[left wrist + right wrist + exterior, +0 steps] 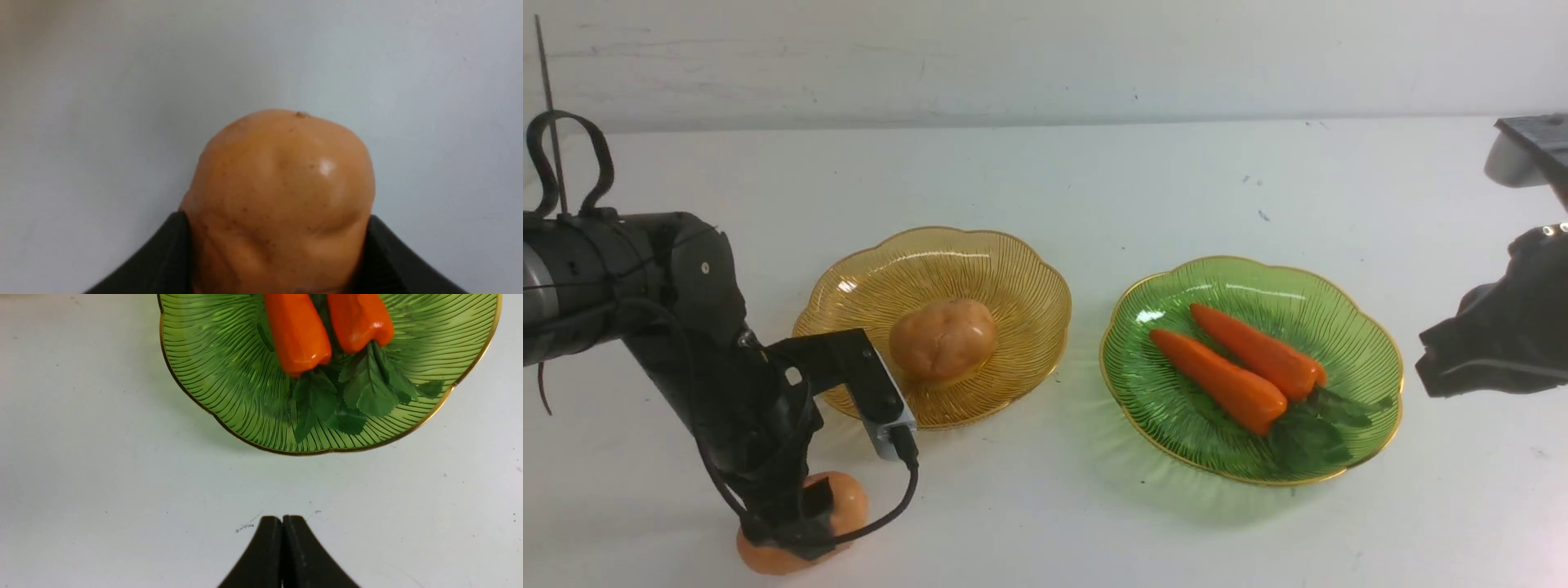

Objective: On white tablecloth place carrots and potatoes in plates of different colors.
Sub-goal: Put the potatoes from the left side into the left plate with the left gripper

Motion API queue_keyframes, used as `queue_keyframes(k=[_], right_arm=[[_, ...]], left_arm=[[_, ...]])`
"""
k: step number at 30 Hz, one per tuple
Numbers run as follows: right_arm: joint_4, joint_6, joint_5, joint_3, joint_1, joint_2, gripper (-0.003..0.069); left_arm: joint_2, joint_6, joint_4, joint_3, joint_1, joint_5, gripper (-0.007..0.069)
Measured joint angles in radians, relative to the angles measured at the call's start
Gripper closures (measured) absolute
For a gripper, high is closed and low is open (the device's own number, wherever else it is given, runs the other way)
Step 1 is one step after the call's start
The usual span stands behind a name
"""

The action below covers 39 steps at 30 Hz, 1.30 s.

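Down at the left, the left hand (796, 523) holds a potato (849, 500) a little above the tablecloth (1094, 180), just in front of the yellow plate (1013, 269). In the wrist view both fingers (163, 257) press against the potato's sides, so the hand is clamped on it, and it has just left the cloth. A second potato (942, 337) sits in the middle of the yellow plate. Further right, both carrots (1217, 380) lie side by side in the green plate (1339, 327), leaves toward the near rim. The right hand (282, 518) hangs beside that plate with its fingers pressed together, holding nothing.

Only this potato seems left to place. Its skin is glossy and lumpy, so it could squirt out of the grip on the lift. A low carry could clip the plate's rim and shove the light dish. Dropped onto the second potato, it could roll off.
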Motion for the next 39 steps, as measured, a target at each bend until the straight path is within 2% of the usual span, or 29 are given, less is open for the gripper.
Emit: queue_keyframes(k=[5,9,14,19,23,35,39], right_arm=[[0.000,0.000,0.000,0.000,0.000,0.000,0.0674],[0.000,0.000,0.000,0.000,0.000,0.000,0.0674],[0.000,0.000,-0.001,0.000,0.000,0.000,0.0674],[0.000,0.000,-0.001,0.000,0.000,0.000,0.0674],[0.000,0.000,-0.001,0.000,0.000,0.000,0.0674],[0.000,0.000,-0.001,0.000,0.000,0.000,0.0674],[-0.002,-0.002,0.001,0.000,0.000,0.000,0.0674]], left_arm=[[-0.049,-0.075,0.038,-0.192,0.001,0.011,0.0236],[-0.069,-0.135,0.020,-0.347,0.001,-0.014,0.0237],[-0.037,-0.189,-0.034,-0.370,0.001,-0.138,0.0237],[0.098,-0.246,-0.075,-0.370,0.001,-0.288,0.0233],[0.180,-0.290,-0.062,-0.370,0.001,-0.379,0.0189],[0.200,-0.354,-0.062,-0.370,0.001,-0.384,0.0019],[0.193,-0.368,-0.063,-0.388,0.001,-0.357,0.0022]])
